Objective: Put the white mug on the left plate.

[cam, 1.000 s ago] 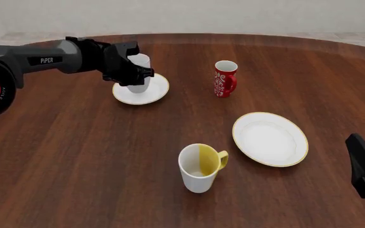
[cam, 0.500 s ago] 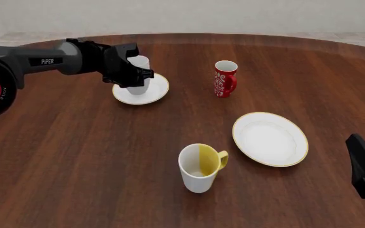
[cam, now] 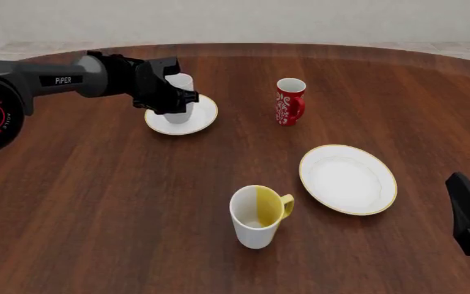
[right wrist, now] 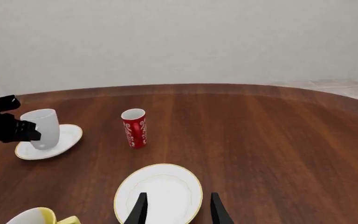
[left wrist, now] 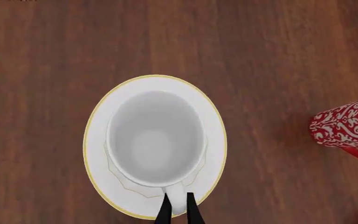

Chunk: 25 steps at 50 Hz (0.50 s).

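The white mug [cam: 181, 98] stands on the left plate [cam: 198, 119], a small white plate at the far left of the table. In the left wrist view I look straight down into the mug [left wrist: 155, 137], which sits about centred on the plate [left wrist: 213, 154]. My left gripper [left wrist: 179, 212] has its two thin black fingers pressed against either side of the mug's handle, so it is shut on it. In the front view that gripper [cam: 172, 98] is at the mug's left side. My right gripper [right wrist: 177, 212] is open above the table's near right, holding nothing.
A red patterned mug [cam: 290, 101] stands right of the left plate. A larger gold-rimmed plate [cam: 347, 179] lies at the near right. A white mug with partly yellow interior [cam: 258, 215] stands near the front centre. The table's curved far edge runs behind them.
The left gripper and the white mug have sunk slightly onto the left plate. The right arm has not moved.
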Each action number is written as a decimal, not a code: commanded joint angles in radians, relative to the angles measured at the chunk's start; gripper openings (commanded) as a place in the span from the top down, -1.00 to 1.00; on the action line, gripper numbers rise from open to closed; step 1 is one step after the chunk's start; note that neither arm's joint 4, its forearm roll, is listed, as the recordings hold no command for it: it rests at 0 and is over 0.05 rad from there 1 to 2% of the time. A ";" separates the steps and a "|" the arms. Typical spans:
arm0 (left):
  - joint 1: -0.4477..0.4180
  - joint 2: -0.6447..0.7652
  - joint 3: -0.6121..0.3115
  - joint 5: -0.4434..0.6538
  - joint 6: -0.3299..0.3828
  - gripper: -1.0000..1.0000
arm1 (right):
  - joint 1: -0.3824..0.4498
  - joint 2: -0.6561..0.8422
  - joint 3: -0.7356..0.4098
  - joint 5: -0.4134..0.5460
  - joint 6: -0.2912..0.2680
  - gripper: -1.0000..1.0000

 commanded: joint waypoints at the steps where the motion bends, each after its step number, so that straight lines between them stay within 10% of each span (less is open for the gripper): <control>1: 0.002 0.011 0.000 -0.001 0.011 1.00 | -0.001 0.003 0.000 -0.003 0.001 -1.00; 25: 0.006 0.030 0.002 0.004 -0.002 1.00 | -0.002 0.007 0.000 -0.007 0.004 -1.00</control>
